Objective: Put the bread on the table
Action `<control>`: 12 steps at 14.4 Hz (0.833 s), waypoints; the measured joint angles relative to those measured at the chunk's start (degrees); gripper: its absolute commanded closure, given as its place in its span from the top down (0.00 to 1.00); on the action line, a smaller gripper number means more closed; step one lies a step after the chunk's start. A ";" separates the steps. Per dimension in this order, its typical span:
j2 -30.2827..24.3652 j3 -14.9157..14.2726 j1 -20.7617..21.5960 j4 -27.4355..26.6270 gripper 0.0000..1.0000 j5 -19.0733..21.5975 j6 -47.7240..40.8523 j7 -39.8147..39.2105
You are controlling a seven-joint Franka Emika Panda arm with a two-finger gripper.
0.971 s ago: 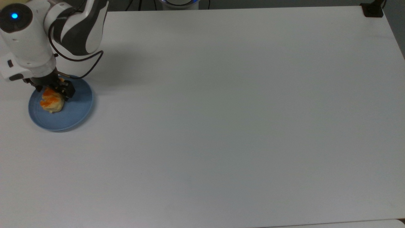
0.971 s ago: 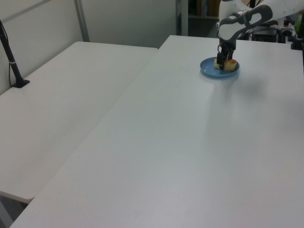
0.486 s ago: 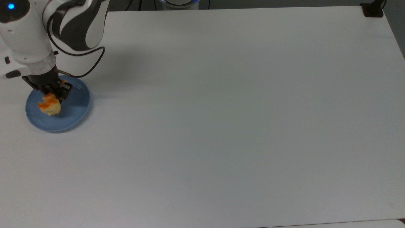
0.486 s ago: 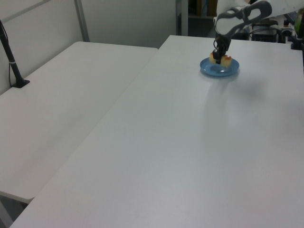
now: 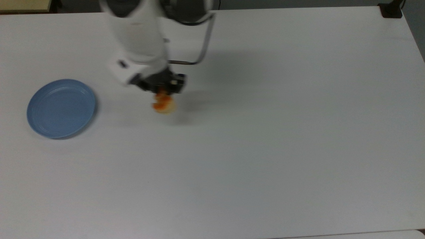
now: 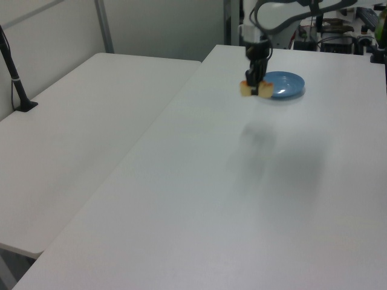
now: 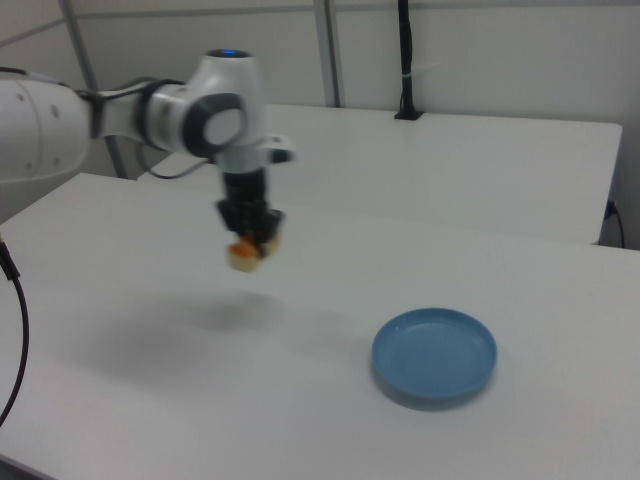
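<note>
The bread [image 5: 163, 103] [image 6: 254, 90] [image 7: 244, 253], a pale-tan roll with orange patches, hangs in the air above the white table [image 5: 265, 132] [image 6: 242, 199] [image 7: 150, 380]. My gripper [image 5: 162, 89] [image 6: 256, 78] [image 7: 250, 232] is shut on the bread's top and points straight down. In the right view the roll's shadow lies on the table well below it. The bread is to the right of the blue plate [image 5: 61, 108] in the top view, clear of its rim.
The blue plate [image 6: 282, 84] [image 7: 435, 355] sits with nothing on it near the top view's left edge. A black post [image 6: 13, 72] stands on a second white table in the left view's left. A dark mount [image 5: 391, 10] is at the top view's far right corner.
The gripper has lifted the bread off the blue plate and carried it fast to the right in the top view. The plate stays behind without the bread.
</note>
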 measured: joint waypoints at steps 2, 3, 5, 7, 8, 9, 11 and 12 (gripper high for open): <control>0.48 1.92 6.07 -0.15 0.36 -0.09 0.00 5.33; 0.87 2.23 9.18 -0.17 0.36 -0.10 0.01 7.29; 1.85 2.39 15.40 -0.19 0.36 -0.21 1.10 11.53; 3.24 2.43 18.67 -0.27 0.38 -0.64 2.83 14.62; 4.28 2.44 19.74 -0.34 0.44 -1.21 3.82 15.96; 5.49 2.44 20.37 -0.39 0.55 -1.87 5.05 16.94; 7.84 2.56 20.72 -0.43 1.00 -2.86 7.38 17.22; 8.63 2.74 20.73 -0.43 1.00 -3.14 7.96 17.22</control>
